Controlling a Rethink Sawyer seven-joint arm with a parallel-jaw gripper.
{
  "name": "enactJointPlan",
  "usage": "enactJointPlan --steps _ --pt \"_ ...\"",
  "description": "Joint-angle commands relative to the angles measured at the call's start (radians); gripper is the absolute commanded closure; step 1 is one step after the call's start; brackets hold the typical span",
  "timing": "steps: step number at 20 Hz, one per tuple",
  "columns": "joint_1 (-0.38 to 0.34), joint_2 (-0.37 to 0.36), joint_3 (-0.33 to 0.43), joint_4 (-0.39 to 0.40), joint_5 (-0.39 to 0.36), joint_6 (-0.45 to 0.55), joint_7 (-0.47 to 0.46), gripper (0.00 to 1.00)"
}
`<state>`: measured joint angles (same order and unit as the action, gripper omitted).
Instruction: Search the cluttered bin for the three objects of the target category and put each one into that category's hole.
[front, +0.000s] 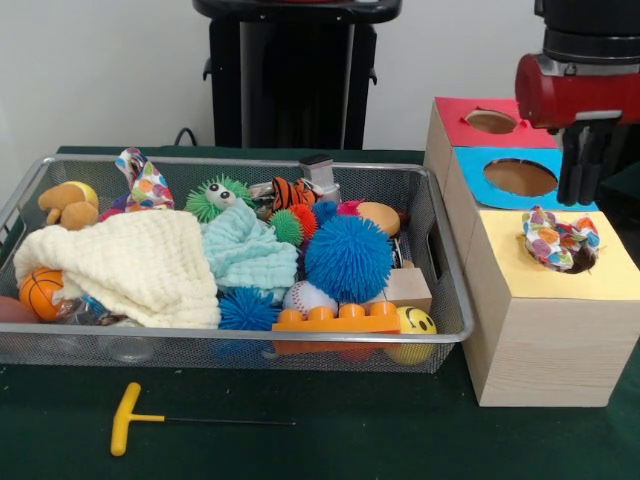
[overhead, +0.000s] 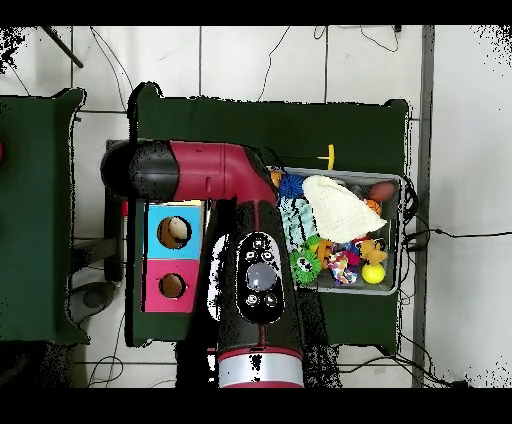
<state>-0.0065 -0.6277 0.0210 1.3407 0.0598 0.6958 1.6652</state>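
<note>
The black gripper of the red arm hung above the blue-topped wooden box; it was pressed together. Just near of it, a white cloth with colourful polka dots sat half inside the round hole of the yellow-topped pale wooden box. To the left, the silver wire mesh bin held a second dotted cloth at its far side, beside a cream knitted blanket and a blue spiky rubber ball.

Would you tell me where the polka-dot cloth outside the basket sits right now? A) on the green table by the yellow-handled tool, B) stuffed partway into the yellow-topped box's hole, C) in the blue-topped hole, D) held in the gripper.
B: the polka-dot cloth bunches in the hole of the yellow top, below the gripper.
</note>
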Motion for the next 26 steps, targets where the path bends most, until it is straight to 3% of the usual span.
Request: enactJointPlan --steps 1,12,26 --pt "-0.050 0.012 0.036 0.119 -0.051 -0.016 0.036 1.00" --pt "-0.069 0.034 0.071 0.138 -0.056 -0.062 0.049 1.00" --pt "-0.027 0.085 0.061 0.165 -0.049 -0.156 0.129 1.00"
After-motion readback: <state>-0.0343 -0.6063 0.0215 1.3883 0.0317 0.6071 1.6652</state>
